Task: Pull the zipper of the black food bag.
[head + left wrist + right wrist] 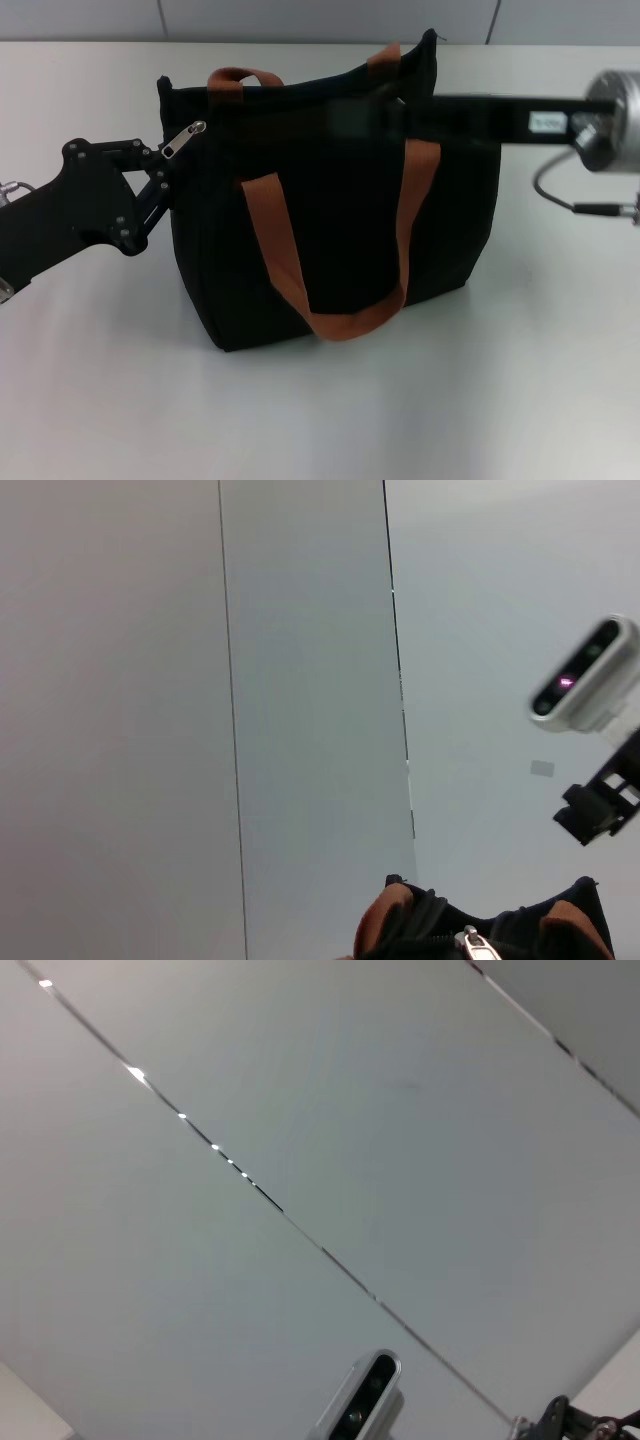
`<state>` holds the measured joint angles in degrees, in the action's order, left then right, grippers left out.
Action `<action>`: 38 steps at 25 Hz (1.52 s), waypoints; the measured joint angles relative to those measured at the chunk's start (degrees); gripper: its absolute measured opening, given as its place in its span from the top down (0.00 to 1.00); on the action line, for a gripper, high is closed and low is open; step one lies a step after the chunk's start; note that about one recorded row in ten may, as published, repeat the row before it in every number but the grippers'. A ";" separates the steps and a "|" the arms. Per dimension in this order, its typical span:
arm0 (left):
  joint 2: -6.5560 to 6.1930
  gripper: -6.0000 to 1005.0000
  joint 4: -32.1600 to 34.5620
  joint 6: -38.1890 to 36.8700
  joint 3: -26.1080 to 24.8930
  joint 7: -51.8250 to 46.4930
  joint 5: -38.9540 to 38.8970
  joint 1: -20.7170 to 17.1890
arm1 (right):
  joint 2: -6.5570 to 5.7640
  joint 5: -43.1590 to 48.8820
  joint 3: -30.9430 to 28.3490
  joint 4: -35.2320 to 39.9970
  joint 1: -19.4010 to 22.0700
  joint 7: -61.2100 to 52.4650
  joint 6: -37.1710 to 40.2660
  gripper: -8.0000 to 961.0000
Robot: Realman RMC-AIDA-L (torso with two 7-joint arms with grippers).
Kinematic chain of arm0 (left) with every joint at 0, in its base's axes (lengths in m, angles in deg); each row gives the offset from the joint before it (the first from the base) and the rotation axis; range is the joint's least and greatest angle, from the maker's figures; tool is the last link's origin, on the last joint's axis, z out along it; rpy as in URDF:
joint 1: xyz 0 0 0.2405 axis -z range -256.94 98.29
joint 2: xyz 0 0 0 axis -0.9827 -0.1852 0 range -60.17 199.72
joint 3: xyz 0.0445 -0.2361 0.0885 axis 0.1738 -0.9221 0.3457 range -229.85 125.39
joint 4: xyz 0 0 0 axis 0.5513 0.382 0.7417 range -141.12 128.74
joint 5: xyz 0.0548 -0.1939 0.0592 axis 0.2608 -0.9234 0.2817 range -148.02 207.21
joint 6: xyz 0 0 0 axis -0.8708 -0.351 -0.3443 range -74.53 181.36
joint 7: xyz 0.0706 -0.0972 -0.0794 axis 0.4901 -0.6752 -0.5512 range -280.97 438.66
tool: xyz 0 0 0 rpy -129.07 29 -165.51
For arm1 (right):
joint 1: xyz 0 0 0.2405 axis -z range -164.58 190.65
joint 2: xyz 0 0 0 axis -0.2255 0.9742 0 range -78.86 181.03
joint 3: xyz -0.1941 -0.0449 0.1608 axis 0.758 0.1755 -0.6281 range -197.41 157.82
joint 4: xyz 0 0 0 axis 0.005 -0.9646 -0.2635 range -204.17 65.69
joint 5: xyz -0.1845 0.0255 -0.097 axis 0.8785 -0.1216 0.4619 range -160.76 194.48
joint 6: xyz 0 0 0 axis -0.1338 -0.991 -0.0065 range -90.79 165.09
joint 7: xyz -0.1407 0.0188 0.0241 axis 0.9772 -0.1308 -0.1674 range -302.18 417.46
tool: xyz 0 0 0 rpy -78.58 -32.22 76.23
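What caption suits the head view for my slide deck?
Left gripper at the zipper end of the black food bag; right gripper reaches across its top.

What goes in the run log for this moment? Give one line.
left gripper at zipper, bag's left top corner | right gripper across black food bag top, right side | bag upright on table | near handle hangs down front
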<state>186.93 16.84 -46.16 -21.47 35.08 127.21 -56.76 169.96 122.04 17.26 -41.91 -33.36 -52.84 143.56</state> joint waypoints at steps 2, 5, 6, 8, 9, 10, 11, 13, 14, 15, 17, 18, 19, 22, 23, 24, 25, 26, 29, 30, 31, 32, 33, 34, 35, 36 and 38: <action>0.00 0.92 0.00 0.07 0.00 0.08 0.00 0.00 | -0.10 0.11 0.96 0.02 -1.77 -4.34 -1.01 0.15; 0.00 0.92 0.00 0.35 0.00 0.55 0.01 -0.11 | -0.18 0.12 2.79 0.11 -3.86 -9.59 -2.92 0.15; 0.00 0.92 0.00 0.35 0.00 0.78 0.01 -0.16 | -0.17 0.12 3.45 0.20 -4.39 -11.18 -3.62 0.15; 0.00 0.92 0.00 0.35 0.00 0.91 0.02 -0.21 | -0.08 0.11 4.81 0.46 -5.40 -13.63 -4.58 0.15; 0.00 0.91 0.00 0.35 0.00 0.92 0.03 -0.22 | -0.02 0.09 5.54 0.59 -5.89 -14.75 -4.98 0.15; -0.03 0.91 0.00 0.41 0.00 0.93 0.03 -0.25 | 0.04 0.09 6.24 0.65 -6.43 -15.67 -5.36 0.15; -0.08 0.91 0.00 0.46 0.00 0.95 0.03 -0.29 | 0.10 0.08 6.94 0.67 -6.93 -16.56 -5.72 0.15; -0.18 0.91 0.00 0.50 0.00 0.99 0.04 -0.39 | 0.15 0.08 8.35 0.71 -7.75 -18.00 -6.52 0.15; -0.23 0.91 0.00 0.51 0.00 1.00 0.04 -0.44 | 0.15 0.08 9.00 0.71 -8.11 -18.68 -7.05 0.15; -0.27 0.91 0.00 0.52 0.00 1.00 0.04 -0.48 | 0.16 0.08 9.40 0.71 -8.33 -19.16 -7.46 0.15; -0.32 0.91 0.00 0.50 0.00 1.06 0.04 -0.51 | 0.20 0.08 9.89 0.70 -8.88 -19.89 -8.54 0.15; -0.33 0.91 0.02 0.34 0.00 1.23 0.04 -0.51 | 0.23 0.10 10.16 0.64 -9.12 -20.28 -9.06 0.15; -0.33 0.91 0.02 0.34 0.00 1.23 0.04 -0.51 | 0.25 0.10 10.66 0.62 -9.30 -20.65 -9.60 0.15; -0.35 0.91 0.05 0.16 0.00 1.35 0.04 -0.54 | 0.39 -0.08 12.53 0.61 -9.74 -21.65 -11.38 0.15; -0.35 0.91 0.08 0.14 0.00 1.36 0.04 -0.57 | 0.46 -0.09 13.45 0.48 -10.19 -22.29 -12.45 0.15; -0.35 0.91 0.17 0.11 0.00 1.36 0.04 -0.57 | 0.46 -0.09 13.45 0.48 -10.19 -22.29 -12.45 0.15; -0.34 0.91 0.34 0.09 0.00 1.37 0.04 -0.57 | 0.50 -0.10 13.83 0.40 -10.37 -22.66 -12.85 0.15; -0.29 0.91 0.50 0.07 0.00 1.37 0.04 -0.58 | 0.54 -0.13 14.38 0.40 -10.53 -23.07 -13.25 0.15; -0.15 0.91 0.72 0.01 0.08 1.38 0.04 -0.55 | 0.70 -0.18 15.12 0.33 -10.99 -23.78 -14.31 0.15; -0.15 0.91 0.74 -0.05 0.14 1.39 0.04 -0.53 | 0.71 -0.20 15.28 0.26 -11.12 -23.97 -14.64 0.15; -0.14 0.91 0.77 -0.11 0.20 1.40 0.04 -0.51 | 0.74 -0.22 15.53 0.18 -11.23 -24.15 -14.96 0.15; -0.13 0.91 0.78 -0.16 0.20 1.40 0.04 -0.51 | 0.76 -0.24 15.92 0.14 -11.36 -24.42 -15.37 0.15; -0.13 0.91 0.80 -0.22 0.21 1.41 0.03 -0.49 | 0.79 -0.27 16.38 0.09 -11.49 -24.75 -15.87 0.15; -0.12 0.91 0.81 -0.24 0.24 1.41 0.04 -0.47 | 0.81 -0.30 16.68 0.06 -11.59 -24.91 -16.19 0.15; -0.12 0.91 0.81 -0.26 0.30 1.41 0.04 -0.44 | 0.85 -0.31 17.03 0.04 -11.73 -25.11 -16.57 0.15; -0.11 0.91 0.85 -0.28 0.36 1.41 0.04 -0.39 | 0.86 -0.32 17.17 0.02 -11.82 -25.23 -16.82 0.15; -0.06 0.91 1.09 -0.33 0.42 1.41 0.04 -0.35 | 0.92 -0.33 17.47 -0.20 -12.21 -25.33 -17.37 0.15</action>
<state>186.87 17.93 -46.49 -21.05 36.49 127.24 -57.11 170.88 121.71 34.73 -42.11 -45.57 -78.17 126.19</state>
